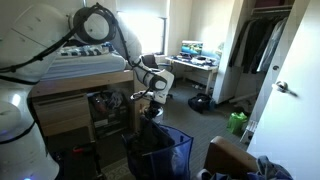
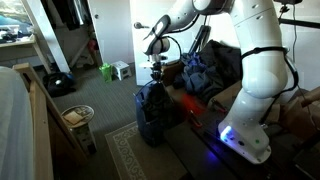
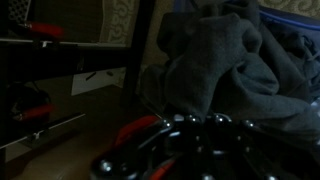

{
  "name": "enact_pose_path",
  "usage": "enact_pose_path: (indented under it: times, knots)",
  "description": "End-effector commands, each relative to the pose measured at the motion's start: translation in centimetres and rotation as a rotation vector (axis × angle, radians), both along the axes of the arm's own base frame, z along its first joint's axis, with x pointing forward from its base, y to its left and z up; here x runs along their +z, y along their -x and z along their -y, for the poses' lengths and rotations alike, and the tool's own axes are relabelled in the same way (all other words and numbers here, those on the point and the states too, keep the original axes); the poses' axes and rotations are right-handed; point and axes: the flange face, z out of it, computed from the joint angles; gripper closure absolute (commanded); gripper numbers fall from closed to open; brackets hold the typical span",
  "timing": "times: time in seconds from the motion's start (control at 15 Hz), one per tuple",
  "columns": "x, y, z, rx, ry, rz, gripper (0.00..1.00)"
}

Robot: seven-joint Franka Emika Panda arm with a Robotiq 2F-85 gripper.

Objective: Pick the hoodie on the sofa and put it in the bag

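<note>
The dark grey hoodie (image 3: 225,60) fills much of the right half of the wrist view, and a fold of it rises up into my jaws. My gripper (image 3: 175,125) is shut on that fold. In both exterior views the gripper (image 1: 151,97) (image 2: 157,72) hangs straight above the open dark blue bag (image 1: 172,152) (image 2: 152,118). The hoodie (image 1: 150,117) (image 2: 152,97) droops from the gripper into the bag's mouth. The bag's blue rim (image 3: 300,22) shows at the top right of the wrist view. The sofa (image 2: 205,75) with piled clothes lies behind the bag.
A wooden bed frame (image 1: 80,95) stands close beside the bag, with storage underneath. A red-handled tool (image 3: 40,30) lies on a dark shelf. A small bin (image 2: 78,118) stands on the carpet. A desk with a monitor (image 1: 192,50) is at the back.
</note>
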Motion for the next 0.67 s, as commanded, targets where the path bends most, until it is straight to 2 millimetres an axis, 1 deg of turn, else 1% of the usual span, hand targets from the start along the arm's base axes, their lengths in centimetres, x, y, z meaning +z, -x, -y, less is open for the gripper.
enact_pose_path:
  times: [0.0, 0.13, 0.2, 0.27, 0.33, 0.4, 0.6]
  knots:
    - [-0.41, -0.13, 0.35, -0.044, 0.011, -0.052, 0.98]
    - [-0.71, -0.03, 0.45, -0.045, 0.016, -0.071, 0.98]
    - [-0.83, 0.03, 0.44, -0.048, 0.019, -0.078, 0.95]
    - [-0.89, 0.04, 0.43, -0.049, 0.019, -0.084, 0.83]
    - [-0.84, 0.02, 0.4, -0.051, 0.019, -0.087, 0.67]
    - [-0.76, -0.01, 0.36, -0.049, 0.018, -0.09, 0.62]
    - [-0.02, -0.36, 0.13, -0.044, 0.019, -0.074, 0.38]
